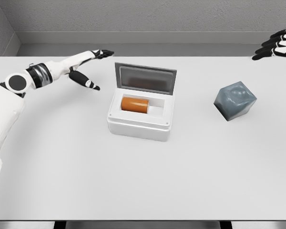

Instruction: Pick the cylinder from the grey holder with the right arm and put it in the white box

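An orange cylinder [135, 104] lies on its side inside the white box [139, 125], in the left part of its recess. The box's grey lid [145, 79] stands raised at the back. The grey holder [235, 100], a tilted cube-like block, sits to the right of the box with nothing in it. My left hand [91, 69] hovers left of the lid, fingers spread and holding nothing. My right hand [278, 44] shows at the top right corner, far from the holder, its dark fingers extended and holding nothing.
The white table [143, 181] spreads wide in front of the box, with its front edge near the bottom. A grey wall runs along the table's far side.
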{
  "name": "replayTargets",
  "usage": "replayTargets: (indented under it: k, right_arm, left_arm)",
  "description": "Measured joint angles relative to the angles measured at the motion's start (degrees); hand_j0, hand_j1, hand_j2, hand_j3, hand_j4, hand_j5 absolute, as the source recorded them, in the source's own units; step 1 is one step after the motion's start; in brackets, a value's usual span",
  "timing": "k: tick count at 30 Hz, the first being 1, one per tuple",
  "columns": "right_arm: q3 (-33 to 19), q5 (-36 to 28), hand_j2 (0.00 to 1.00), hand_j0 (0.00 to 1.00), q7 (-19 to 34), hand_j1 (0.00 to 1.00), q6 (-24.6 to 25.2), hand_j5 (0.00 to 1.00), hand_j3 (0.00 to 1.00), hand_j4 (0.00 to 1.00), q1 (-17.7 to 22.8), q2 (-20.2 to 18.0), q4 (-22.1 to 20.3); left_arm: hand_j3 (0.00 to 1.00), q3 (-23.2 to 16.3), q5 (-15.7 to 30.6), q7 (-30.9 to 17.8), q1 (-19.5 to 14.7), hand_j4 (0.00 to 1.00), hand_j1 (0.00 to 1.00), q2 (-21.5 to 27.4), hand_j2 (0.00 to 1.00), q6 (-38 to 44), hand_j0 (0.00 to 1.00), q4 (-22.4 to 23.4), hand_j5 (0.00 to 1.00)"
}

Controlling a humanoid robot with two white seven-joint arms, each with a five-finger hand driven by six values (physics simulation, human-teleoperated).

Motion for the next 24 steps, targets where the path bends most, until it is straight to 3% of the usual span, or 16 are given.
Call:
replayTargets:
  k: [6, 12, 24]
  right_arm:
    - [0.1, -0.7, 1.0, 1.0, 0.0, 1.0, 0.0, 1.0, 1.0, 1.0, 0.0, 0.7, 0.0]
    - [0.1, -2.1, 1.0, 1.0, 0.0, 1.0, 0.0, 1.0, 1.0, 1.0, -0.3, 1.2, 0.0]
    - [0.3, -2.7, 1.0, 1.0, 0.0, 1.0, 0.0, 1.0, 1.0, 1.0, 0.1, 1.8, 0.1]
  left_arm:
    - [1.0, -0.2, -1.6, 0.0, -1.1, 1.0, 1.0, -2.7, 1.0, 0.0, 1.0, 3.6, 1.0]
    - [1.0, -0.4, -1.8, 0.0, -1.3, 1.0, 1.0, -3.1, 1.0, 0.0, 1.0, 4.0, 1.0]
    - [1.0, -3.2, -1.8, 0.0, -0.9, 1.0, 1.0, -0.2, 1.0, 0.0, 1.0, -2.2, 1.0]
